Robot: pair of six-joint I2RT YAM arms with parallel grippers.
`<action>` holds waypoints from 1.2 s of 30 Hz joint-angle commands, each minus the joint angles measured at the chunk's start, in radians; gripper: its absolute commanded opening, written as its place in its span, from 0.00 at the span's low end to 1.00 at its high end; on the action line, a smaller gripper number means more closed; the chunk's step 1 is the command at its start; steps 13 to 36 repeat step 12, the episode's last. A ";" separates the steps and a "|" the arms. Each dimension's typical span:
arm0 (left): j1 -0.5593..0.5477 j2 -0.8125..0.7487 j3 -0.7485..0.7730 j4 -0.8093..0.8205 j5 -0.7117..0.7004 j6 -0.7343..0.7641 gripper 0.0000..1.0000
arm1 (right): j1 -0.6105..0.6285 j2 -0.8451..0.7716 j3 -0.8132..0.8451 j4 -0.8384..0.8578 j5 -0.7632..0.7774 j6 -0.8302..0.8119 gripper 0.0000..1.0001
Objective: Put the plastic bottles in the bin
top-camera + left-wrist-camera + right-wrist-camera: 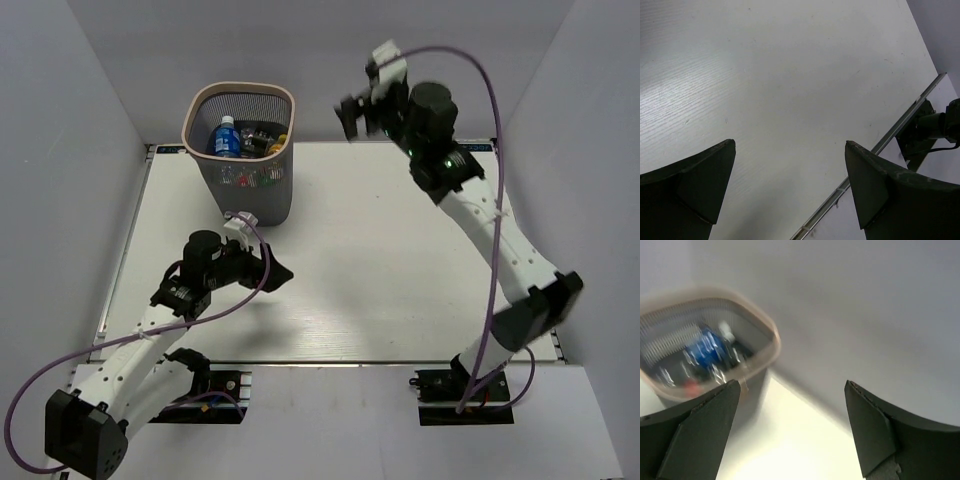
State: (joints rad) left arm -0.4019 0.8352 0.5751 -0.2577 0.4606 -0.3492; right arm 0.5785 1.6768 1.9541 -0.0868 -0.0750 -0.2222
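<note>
Okay, left gripper [790,145] is spread wide with nothing between the fingers, low over the table [790,60], just in front of the bin [255,190]. Right gripper [790,385] is also wide and empty, raised high to the bin's right, well apart from it. Plastic bottles [224,138] lie inside the bin, a blue-labelled one on top, more showing through the mesh; none seen outside it. They're likely light, thin-walled, slick and easily dented: grip mid-body across the label, modest squeeze, or at the neck under the cap.

Robot lab cell: plain grey walls [320,60] at 9, 12 and 3 o'clock enclose my white table [380,270].
</note>
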 commanded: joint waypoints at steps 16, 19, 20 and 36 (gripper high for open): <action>0.000 -0.019 0.008 0.138 -0.005 -0.010 1.00 | -0.020 -0.600 -0.920 -0.228 0.319 0.057 0.90; 0.000 -0.019 0.008 0.138 -0.005 -0.010 1.00 | -0.020 -0.600 -0.920 -0.228 0.319 0.057 0.90; 0.000 -0.019 0.008 0.138 -0.005 -0.010 1.00 | -0.020 -0.600 -0.920 -0.228 0.319 0.057 0.90; 0.000 -0.019 0.008 0.138 -0.005 -0.010 1.00 | -0.020 -0.600 -0.920 -0.228 0.319 0.057 0.90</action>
